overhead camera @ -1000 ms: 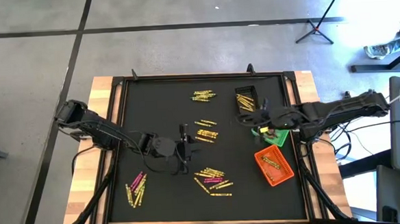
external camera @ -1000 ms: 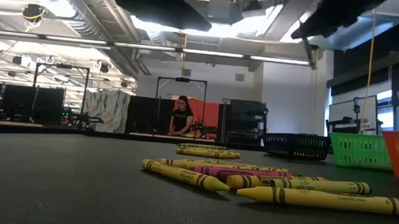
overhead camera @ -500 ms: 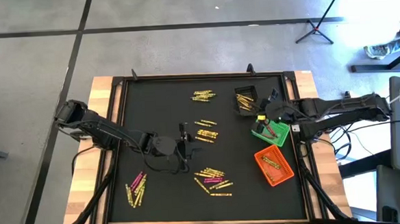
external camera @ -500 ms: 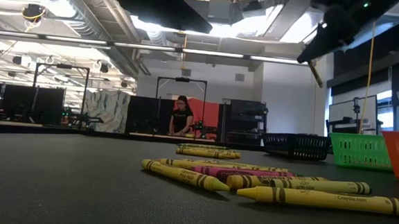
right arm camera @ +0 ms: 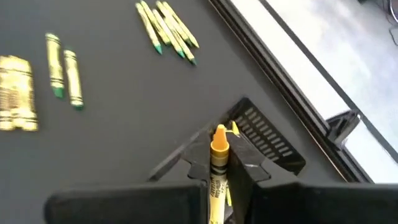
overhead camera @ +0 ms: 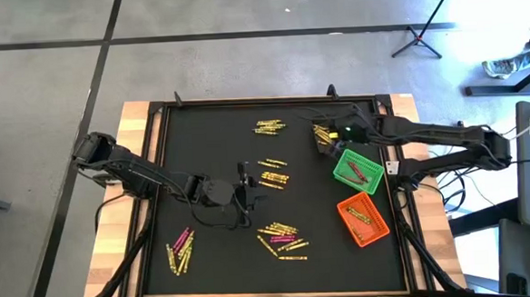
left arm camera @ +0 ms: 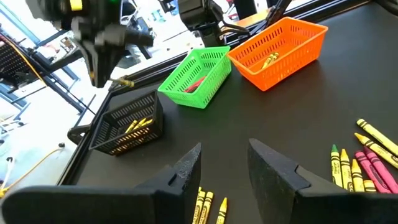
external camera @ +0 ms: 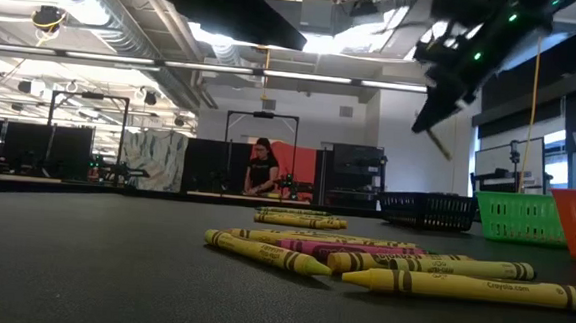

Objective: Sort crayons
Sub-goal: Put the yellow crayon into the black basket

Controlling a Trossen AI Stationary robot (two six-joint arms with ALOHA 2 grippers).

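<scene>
Yellow crayons lie in groups on the black mat (overhead camera: 210, 142): at the far side (overhead camera: 268, 126), in the middle (overhead camera: 273, 175), and near the front (overhead camera: 283, 238). A mixed yellow and pink group (overhead camera: 179, 251) lies at the front left. My right gripper (right arm camera: 217, 152) is shut on one yellow crayon (right arm camera: 219, 149) above the black bin (overhead camera: 326, 132). My left gripper (left arm camera: 224, 168) stands open over the mat's middle (overhead camera: 247, 197), with nothing between its fingers. My right gripper pinches the yellow crayon's paper-wrapped body (right arm camera: 217, 171) between its two fingers. The crayon lies across the fingers and sticks out to the side of them. The fingers slant downward from the table's right. The crayon (external camera: 437, 143) hangs tilted, clear of the table, over the black bin.
The green bin (overhead camera: 357, 171) holds a red crayon and stands next to the orange bin (overhead camera: 363, 221) at the right edge. The black bin (left arm camera: 127, 124) holds several yellow crayons. A raised frame (overhead camera: 386, 115) runs around the mat. A person (external camera: 262, 167) is in the room beyond.
My right gripper has swung from above the green bin toward the table's far edge and a little left, sinking somewhat. It has carried the yellow crayon to above the black bin and stayed shut on it.
</scene>
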